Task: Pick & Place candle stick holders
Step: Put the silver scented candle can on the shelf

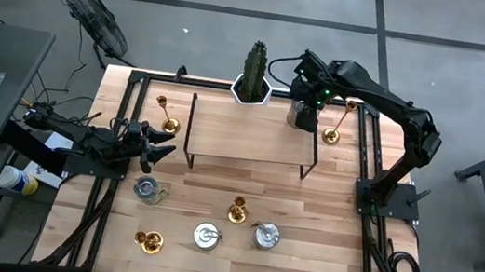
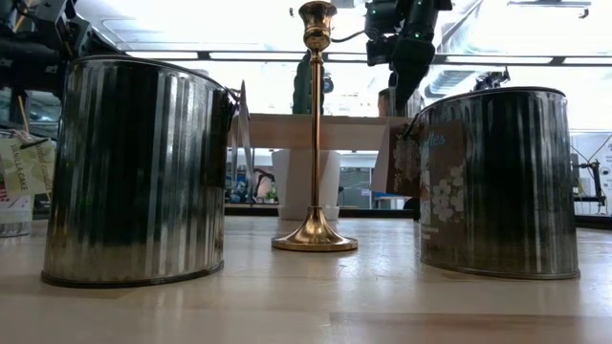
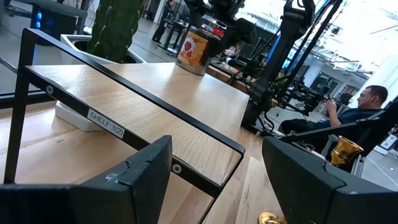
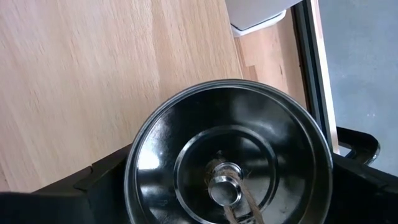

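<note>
Dark right claw (image 1: 304, 114): hangs over the back right corner of the shelf, set astride a silver tin; I cannot tell whether it grips the tin or only brackets it.
Shelf tin (image 4: 227, 155): stands upright on the shelf top, its round lid and centre knob facing the right wrist camera.
Left claw (image 1: 158, 151): hovers well up just off the left end of the shelf, spread wide with nothing in it.
Shelf (image 1: 248, 132): a pale wood top on a black frame, across the back middle of the counter (image 1: 326, 213).
Back-right holder (image 1: 338, 125): tall brass candle stick holder, on the counter just right of the shelf, near the right claw but apart from it.
Back-left holder (image 1: 167, 117): tall, on the counter left of the shelf, just behind the left claw.
Centre holder (image 1: 237, 212): upright in front of the shelf; in the low view it rises between two ribbed tins.
Front-left holder (image 1: 149, 241): short, near the front left edge.
Counter tins: one (image 1: 149, 189) near the left claw, two more (image 1: 206, 235) (image 1: 266, 236) at the front, flanking the centre holder.
Cactus (image 1: 253, 76): in a white pot, behind the shelf.
</note>
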Controlling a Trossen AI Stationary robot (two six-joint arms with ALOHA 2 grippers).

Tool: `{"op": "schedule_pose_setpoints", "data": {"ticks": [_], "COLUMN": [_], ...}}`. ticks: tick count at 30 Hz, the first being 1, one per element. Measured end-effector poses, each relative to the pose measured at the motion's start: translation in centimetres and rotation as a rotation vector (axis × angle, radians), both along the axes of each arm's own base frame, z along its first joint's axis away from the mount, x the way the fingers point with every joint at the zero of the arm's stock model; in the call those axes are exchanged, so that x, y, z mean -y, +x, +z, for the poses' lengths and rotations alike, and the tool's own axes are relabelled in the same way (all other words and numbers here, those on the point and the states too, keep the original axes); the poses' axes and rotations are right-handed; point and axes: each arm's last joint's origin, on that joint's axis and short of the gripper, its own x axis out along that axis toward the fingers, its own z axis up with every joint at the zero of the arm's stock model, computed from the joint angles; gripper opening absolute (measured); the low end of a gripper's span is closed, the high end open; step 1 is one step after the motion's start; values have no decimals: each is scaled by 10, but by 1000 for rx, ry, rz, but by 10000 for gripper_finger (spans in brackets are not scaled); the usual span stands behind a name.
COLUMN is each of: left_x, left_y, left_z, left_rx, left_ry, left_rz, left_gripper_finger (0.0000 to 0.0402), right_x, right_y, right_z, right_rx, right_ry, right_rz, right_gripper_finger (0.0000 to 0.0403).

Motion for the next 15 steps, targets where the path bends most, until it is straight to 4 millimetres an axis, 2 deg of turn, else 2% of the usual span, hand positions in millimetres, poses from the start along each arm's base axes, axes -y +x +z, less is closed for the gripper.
{"op": "schedule_pose_setpoints", "data": {"ticks": [15], "left_x": [0], "left_y": [0], "left_z": [0], "left_rx": [0], "left_ry": [0], "left_rz": [0], "left_gripper_finger": [245], "right_x": [-1], "right_y": [-1], "right_z": [3], "right_rx": [-1], "right_ry": [-21], "right_rz": [-57], "right_gripper_finger": [398]}}
